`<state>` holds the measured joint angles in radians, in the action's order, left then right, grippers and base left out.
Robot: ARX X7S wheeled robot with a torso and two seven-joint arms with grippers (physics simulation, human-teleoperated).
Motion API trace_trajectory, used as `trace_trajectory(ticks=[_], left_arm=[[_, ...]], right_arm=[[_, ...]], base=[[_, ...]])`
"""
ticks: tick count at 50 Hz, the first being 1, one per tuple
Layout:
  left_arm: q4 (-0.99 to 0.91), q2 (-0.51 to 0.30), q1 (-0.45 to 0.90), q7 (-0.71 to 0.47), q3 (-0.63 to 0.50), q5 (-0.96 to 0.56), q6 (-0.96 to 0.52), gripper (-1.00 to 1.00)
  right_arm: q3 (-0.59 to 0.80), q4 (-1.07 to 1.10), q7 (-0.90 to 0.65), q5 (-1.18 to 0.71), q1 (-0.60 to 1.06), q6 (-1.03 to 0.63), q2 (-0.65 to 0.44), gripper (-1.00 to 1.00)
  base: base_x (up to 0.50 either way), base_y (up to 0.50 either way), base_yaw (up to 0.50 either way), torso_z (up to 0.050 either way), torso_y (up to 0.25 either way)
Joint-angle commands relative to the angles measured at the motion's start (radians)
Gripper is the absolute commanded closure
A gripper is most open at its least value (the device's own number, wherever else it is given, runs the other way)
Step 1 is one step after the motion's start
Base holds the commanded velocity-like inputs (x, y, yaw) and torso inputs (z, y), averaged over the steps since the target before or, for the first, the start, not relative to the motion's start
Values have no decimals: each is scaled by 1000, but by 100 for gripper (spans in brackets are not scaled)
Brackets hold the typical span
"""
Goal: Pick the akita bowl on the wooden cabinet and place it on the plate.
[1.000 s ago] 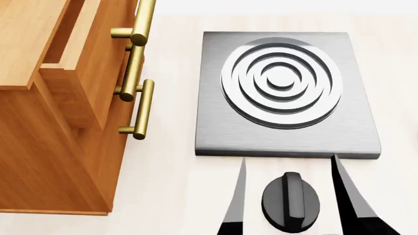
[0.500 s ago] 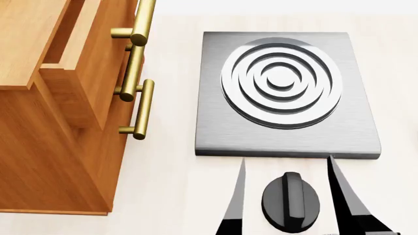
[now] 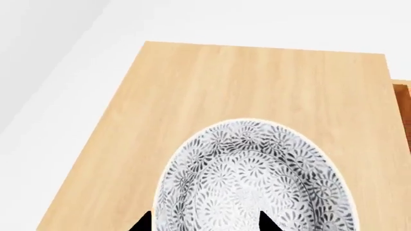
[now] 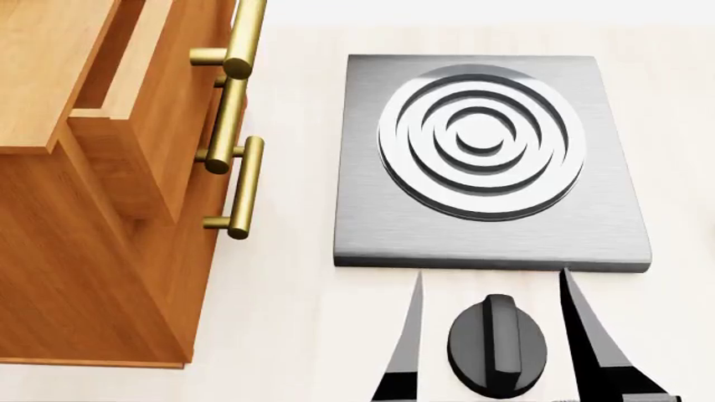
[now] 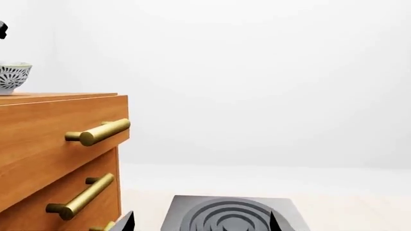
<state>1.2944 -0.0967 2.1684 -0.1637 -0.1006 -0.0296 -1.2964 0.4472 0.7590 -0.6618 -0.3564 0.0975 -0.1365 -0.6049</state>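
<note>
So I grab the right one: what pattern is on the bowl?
Dense dark grey floral speckle on white; the bowl shows best in the left wrist view.

My right gripper (image 4: 491, 335) sits at five o'clock in the head view, its two dark fingers (image 4: 404, 352) pointing toward twelve with a wide gap between them, holding nothing. In the left wrist view only the two black tips of my left gripper (image 3: 205, 224) show, spread apart, one tip (image 3: 142, 224) at each side.
</note>
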Motion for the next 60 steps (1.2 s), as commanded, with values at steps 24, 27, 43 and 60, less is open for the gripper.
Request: trace_trajectory(ticks=[24,27,43,60], left_arm=[[14,26,-40,173,-336,56,68,100],[14,31,-36,189,-380,55,105,100],[14,40,-26,273,-391,30,179,100],[14,56,-18,286,-415,29,220,100]], right_arm=[[2,4,-6,4,-2,0,-4,-100],[2,6,-8,4,-2,0,-5,-100],[0,2,-10,1,-2,4,-5,-100],[-5,5,-15,-1,-1,5,-9,-100]], base=[[0,0,0,0,-1],[0,0,0,0,0],[0,0,0,0,-1],[0,0,0,0,-1]])
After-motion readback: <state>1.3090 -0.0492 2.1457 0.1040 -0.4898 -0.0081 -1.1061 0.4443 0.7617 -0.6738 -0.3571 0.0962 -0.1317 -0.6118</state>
